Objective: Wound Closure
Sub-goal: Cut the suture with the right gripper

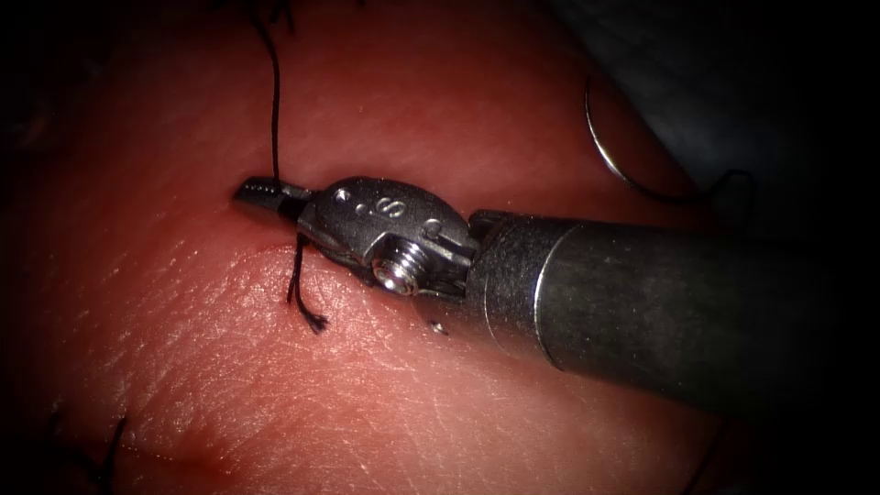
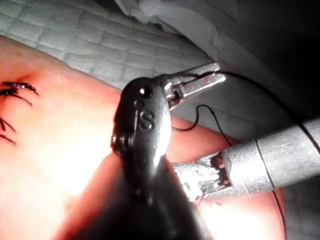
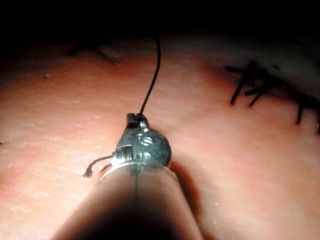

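The right tool [image 1: 261, 192] enters from the right of the endoscope view, and its jaws lie flat and low over the tissue [image 1: 275, 385], right at the line of the cut [image 1: 229, 249]. The jaws are together and clamped on the thread [image 1: 274, 101] – the dark strand leaves the tip and runs almost straight up and away from it. A short frayed cut end [image 1: 307, 307] hangs just below the jaws and rests on the tissue.

The needle [image 1: 610, 151] is not in the tissue and no tool holds it. It lies free at the far right edge of the tissue, well apart from the right tool's jaws, behind and above its shaft. Its curve opens toward the right, and the thread comes off its lower end in a small loop.

In the left wrist view the left tool [image 2: 207, 80] is raised off the tissue near the pale cloth [image 2: 75, 40]. Its jaws seem closed with the thread [image 2: 260, 92] leaving from the tip, so it looks clamped on the thread too, though the contact is small and not fully clear.

The relation that matters – the needle lies to the right of both tips, and the right arm's shaft passes just beside it. Finished stitches [image 3: 255, 82] appear on the cut in the right wrist view.
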`<state>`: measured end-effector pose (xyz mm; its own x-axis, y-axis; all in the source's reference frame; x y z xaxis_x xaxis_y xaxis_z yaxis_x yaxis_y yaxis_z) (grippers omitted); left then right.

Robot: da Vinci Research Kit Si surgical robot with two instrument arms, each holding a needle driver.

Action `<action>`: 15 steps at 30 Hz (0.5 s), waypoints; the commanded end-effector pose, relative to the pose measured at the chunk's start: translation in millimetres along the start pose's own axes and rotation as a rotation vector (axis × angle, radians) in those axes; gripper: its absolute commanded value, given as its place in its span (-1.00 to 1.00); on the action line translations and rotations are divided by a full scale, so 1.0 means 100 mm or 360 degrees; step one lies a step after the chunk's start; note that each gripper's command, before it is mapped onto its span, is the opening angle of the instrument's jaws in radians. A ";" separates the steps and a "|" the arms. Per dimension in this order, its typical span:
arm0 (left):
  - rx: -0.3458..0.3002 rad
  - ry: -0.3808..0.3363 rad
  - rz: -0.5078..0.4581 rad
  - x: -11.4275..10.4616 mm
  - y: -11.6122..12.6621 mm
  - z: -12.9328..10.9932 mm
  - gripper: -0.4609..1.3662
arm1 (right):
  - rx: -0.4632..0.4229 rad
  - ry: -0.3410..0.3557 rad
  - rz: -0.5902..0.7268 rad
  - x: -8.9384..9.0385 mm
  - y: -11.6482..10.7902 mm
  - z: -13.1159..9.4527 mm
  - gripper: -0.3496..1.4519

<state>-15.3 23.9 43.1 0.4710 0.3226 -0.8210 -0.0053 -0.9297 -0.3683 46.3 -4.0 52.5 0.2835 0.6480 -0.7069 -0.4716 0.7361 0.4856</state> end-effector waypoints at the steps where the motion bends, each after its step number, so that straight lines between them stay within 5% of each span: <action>1: -0.0013 0.0001 0.0001 -0.001 0.000 0.000 -0.88 | -0.0010 0.0000 0.0000 0.000 0.000 0.000 -1.00; 11: -0.0013 0.0001 0.0001 -0.001 0.000 0.000 -0.88 | -0.0008 0.0001 -0.0001 -0.001 -0.002 -0.001 -0.99; 12: -0.0013 0.0001 0.0001 -0.001 0.000 0.000 -0.88 | -0.0008 0.0001 -0.0002 -0.001 -0.002 -0.001 -0.90; 15: -0.0013 0.0001 0.0000 -0.001 0.000 0.000 -0.88 | -0.0008 0.0003 -0.0004 -0.003 -0.003 -0.001 -0.09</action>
<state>-15.4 23.9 43.2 0.4714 0.3222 -0.8210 -0.0050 -0.9299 -0.3678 46.2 -4.4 52.5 0.2815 0.6462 -0.7094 -0.4771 0.7357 0.4808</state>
